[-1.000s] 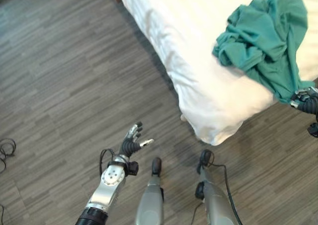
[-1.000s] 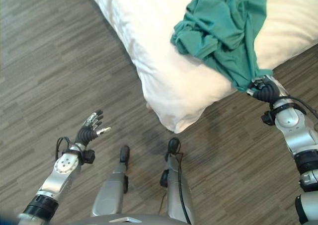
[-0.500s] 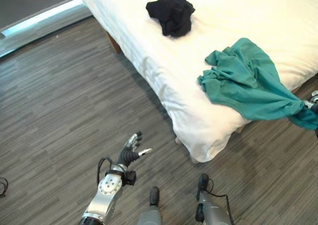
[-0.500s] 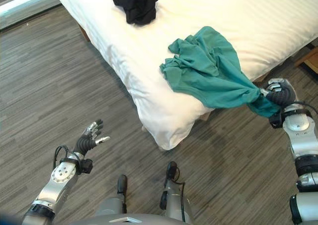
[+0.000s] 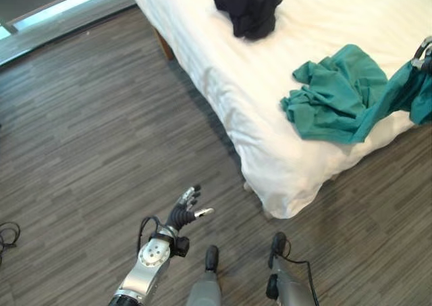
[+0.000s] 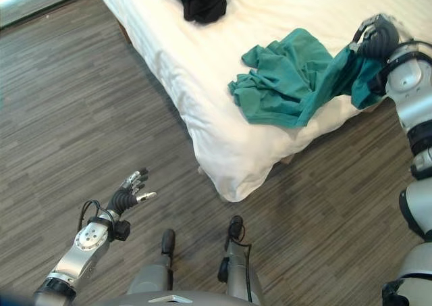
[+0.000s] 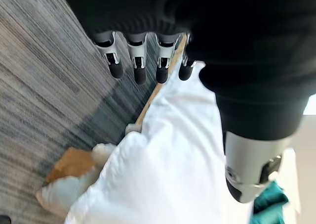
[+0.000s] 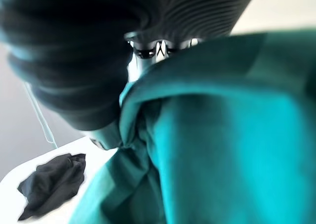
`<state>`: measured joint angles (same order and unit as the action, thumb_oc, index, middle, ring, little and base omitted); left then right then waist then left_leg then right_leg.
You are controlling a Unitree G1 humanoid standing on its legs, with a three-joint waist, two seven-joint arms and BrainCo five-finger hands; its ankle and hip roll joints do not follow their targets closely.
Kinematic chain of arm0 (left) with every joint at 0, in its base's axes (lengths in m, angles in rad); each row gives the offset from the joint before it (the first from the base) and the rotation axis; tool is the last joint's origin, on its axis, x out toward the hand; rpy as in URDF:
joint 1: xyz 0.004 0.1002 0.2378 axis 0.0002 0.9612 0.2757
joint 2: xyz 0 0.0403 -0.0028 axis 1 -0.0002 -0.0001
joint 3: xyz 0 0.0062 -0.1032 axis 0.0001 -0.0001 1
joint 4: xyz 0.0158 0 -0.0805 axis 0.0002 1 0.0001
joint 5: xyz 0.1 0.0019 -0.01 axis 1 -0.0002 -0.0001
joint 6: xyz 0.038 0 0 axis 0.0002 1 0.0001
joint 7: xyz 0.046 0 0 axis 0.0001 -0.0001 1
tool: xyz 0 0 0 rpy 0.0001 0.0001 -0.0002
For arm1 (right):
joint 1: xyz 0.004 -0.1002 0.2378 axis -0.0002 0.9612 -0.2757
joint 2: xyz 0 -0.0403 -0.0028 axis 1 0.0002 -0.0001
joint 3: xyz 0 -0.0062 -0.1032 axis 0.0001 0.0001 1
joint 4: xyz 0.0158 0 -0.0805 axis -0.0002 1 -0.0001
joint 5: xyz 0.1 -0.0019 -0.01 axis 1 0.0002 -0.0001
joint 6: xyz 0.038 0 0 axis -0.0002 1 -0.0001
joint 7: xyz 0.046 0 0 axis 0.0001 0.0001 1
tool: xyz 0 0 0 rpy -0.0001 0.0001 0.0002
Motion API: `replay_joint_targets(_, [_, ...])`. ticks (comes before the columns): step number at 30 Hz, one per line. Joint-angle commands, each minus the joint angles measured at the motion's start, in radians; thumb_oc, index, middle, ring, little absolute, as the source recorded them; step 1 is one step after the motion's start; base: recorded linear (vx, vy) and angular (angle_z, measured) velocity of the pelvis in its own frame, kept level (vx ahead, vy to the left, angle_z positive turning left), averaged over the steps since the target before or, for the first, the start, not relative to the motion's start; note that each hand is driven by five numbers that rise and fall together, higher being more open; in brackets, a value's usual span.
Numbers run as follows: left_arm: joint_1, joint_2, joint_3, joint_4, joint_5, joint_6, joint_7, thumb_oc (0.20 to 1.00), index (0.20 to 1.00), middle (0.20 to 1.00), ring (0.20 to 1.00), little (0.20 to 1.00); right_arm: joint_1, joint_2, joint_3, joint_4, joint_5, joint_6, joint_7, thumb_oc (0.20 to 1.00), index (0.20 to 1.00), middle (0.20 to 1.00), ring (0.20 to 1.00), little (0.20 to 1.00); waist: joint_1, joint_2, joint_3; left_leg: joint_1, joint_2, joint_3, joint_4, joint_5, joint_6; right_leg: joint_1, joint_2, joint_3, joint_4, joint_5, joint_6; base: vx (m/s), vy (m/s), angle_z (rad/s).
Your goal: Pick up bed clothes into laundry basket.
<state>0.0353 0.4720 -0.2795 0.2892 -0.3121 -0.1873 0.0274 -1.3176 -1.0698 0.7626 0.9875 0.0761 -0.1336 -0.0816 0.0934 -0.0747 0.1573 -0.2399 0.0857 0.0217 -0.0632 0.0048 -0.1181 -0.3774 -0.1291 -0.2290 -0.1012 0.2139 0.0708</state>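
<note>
Teal garment [image 6: 290, 86]: crumpled cloth, most of it lying on the white bed [image 6: 202, 83] near the mattress's near corner. One end is drawn up taut and off the sheet toward the right hand [image 6: 374, 39], which is raised above the bed's right edge. Right wrist view: dark-tipped fingers [image 8: 160, 48] curled over a gathered fold of the teal cloth, thumb closed against it, so the hand is clenched on the fabric.

Black garment [image 5: 251, 7]: a compact heap farther up the mattress, well apart from the teal one, lying clear of the bed's side edge. It also shows in the right wrist view, past the teal fold.

Bed: white sheet, long side edge running diagonally across the head views. The near corner bulges out over the floor, with a strip of wooden frame showing under the overhang in the left wrist view.

Wood-grain floor [image 5: 94, 130]: grey planks, a broad open stretch to the left of the bed and a narrower strip past the corner on the right.

Left hand [image 5: 185, 208]: held low over the open floor, well apart from the bed's corner and from both garments. Fingers [image 7: 140, 68] straight and spread, thumb out to the side, touching nothing.

Pale strip [image 5: 61, 9]: runs along the floor's far edge at upper left.
</note>
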Motion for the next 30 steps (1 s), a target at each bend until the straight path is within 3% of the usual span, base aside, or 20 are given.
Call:
replay_joint_targets(1, [-0.053,0.047,-0.005,-0.044,-0.051,-0.047,0.032,1.000,1.000,1.000,1.000,1.000,-0.151,-0.029,0.035,0.003,0.007,-0.009,-0.055,0.200,0.200,0.200,0.200,0.200,0.031,-0.030,0.053,-0.047,-0.037,-0.032,-0.024,0.135,0.026,0.080,0.034,0.067,0.014,-0.062,0.075,0.01,-0.029,0.13])
replay_joint_targets(11, [-0.065,0.033,0.013,-0.040,-0.054,-0.048,0.059,1.000,1.000,1.000,1.000,1.000,-0.206,0.053,0.158,-0.030,-0.085,0.001,-0.027,0.200,0.200,0.200,0.200,0.200,0.057,-0.051,0.097,-0.103,-0.022,-0.054,-0.024,0.154,0.011,0.040,0.048,0.054,0.014,-0.060,0.070,0.00,-0.035,0.06])
replay_joint_targets(12, [-0.068,0.034,0.019,-0.042,-0.059,-0.052,0.061,1.000,1.000,1.000,1.000,1.000,-0.204,0.054,0.204,-0.049,-0.100,-0.008,0.013,0.495,0.495,0.495,0.495,0.495,0.064,-0.050,0.107,-0.117,-0.022,-0.058,-0.024,0.160,0.007,0.026,0.048,0.051,0.014,-0.056,0.070,-0.03,-0.028,0.18])
replay_joint_targets(13, [-0.068,0.033,0.019,-0.042,-0.059,-0.052,0.061,1.000,1.000,1.000,1.000,1.000,-0.206,0.054,0.206,-0.049,-0.100,-0.008,0.014,0.699,0.699,0.699,0.699,0.699,0.063,-0.049,0.107,-0.118,-0.022,-0.059,-0.024,0.160,0.007,0.026,0.048,0.051,0.014,-0.056,0.070,-0.02,-0.022,0.14])
replay_joint_targets(14, [-0.068,0.033,0.022,-0.045,-0.061,-0.054,0.058,1.000,1.000,1.000,1.000,1.000,-0.206,0.046,0.238,-0.076,-0.103,-0.016,0.047,1.000,1.000,1.000,1.000,1.000,0.066,-0.049,0.111,-0.126,-0.022,-0.061,-0.024,0.163,0.005,0.020,0.048,0.049,0.014,-0.055,0.070,-0.02,-0.017,0.06])
replay_joint_targets(16, [-0.057,0.045,0.035,-0.049,-0.059,-0.058,0.046,1.000,1.000,1.000,1.000,1.000,-0.224,-0.001,0.381,-0.143,-0.167,-0.029,0.139,1.000,1.000,1.000,1.000,1.000,0.073,-0.051,0.120,-0.137,-0.022,-0.065,-0.024,0.162,-0.001,0.010,0.049,0.048,0.014,-0.056,0.071,-0.02,-0.025,0.04])
replay_joint_targets(20, [-0.043,0.062,0.056,-0.059,-0.038,-0.058,0.027,1.000,1.000,1.000,1.000,1.000,-0.234,-0.085,0.549,-0.180,-0.287,-0.039,0.226,1.000,1.000,1.000,1.000,1.000,0.074,-0.043,0.133,-0.172,-0.027,-0.078,-0.024,0.174,-0.006,-0.018,0.047,0.040,0.014,-0.049,0.072,-0.02,-0.027,0.10])
replay_joint_targets(30, [-0.087,0.041,0.055,-0.043,-0.037,-0.064,0.047,1.000,1.000,1.000,1.000,1.000,-0.153,-0.128,0.563,-0.192,-0.342,-0.033,0.279,1.000,1.000,1.000,1.000,1.000,0.065,-0.022,0.177,-0.236,-0.037,-0.076,-0.024,0.189,-0.011,-0.087,0.042,0.048,0.014,-0.032,0.073,-0.01,-0.008,0.03])
